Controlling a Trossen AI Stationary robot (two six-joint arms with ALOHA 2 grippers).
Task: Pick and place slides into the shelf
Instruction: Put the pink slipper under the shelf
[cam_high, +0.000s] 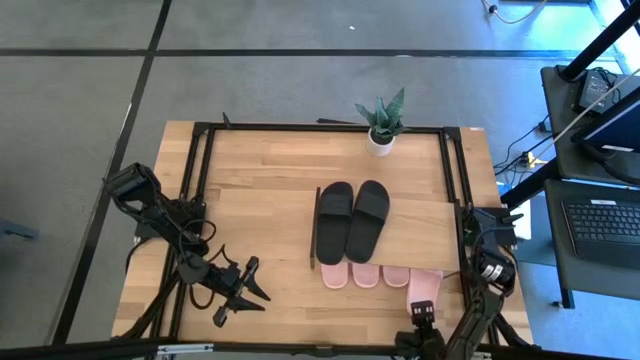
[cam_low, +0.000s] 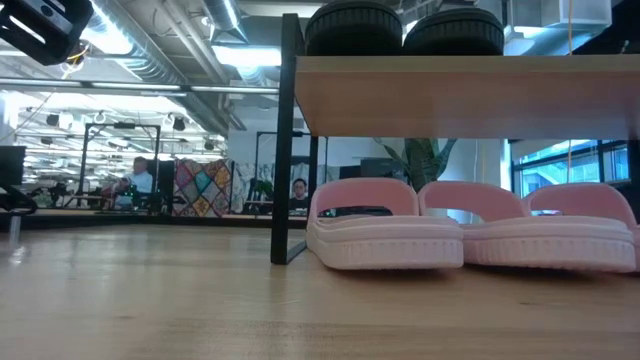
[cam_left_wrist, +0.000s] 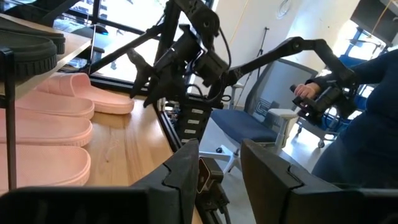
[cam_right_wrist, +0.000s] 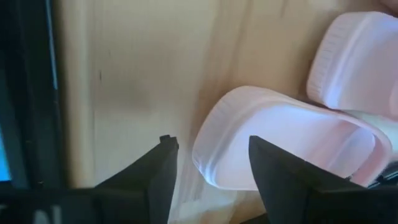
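the low light-wood shelf with its dark thin side frame sits mid-table, and 2 black foam slides lie side by side on its top board. beneath the board, 3 pale pink foam slides show only their ends in the high view; the low view shows them in a row on the tabletop under the board. a 4th pale pink slide lies beside them near the table's front edge, partly cut off in the right wrist view. the right gripper hovers by it, fingers spread and empty. the left gripper waits at the front left, fingers apart, holding nothing.
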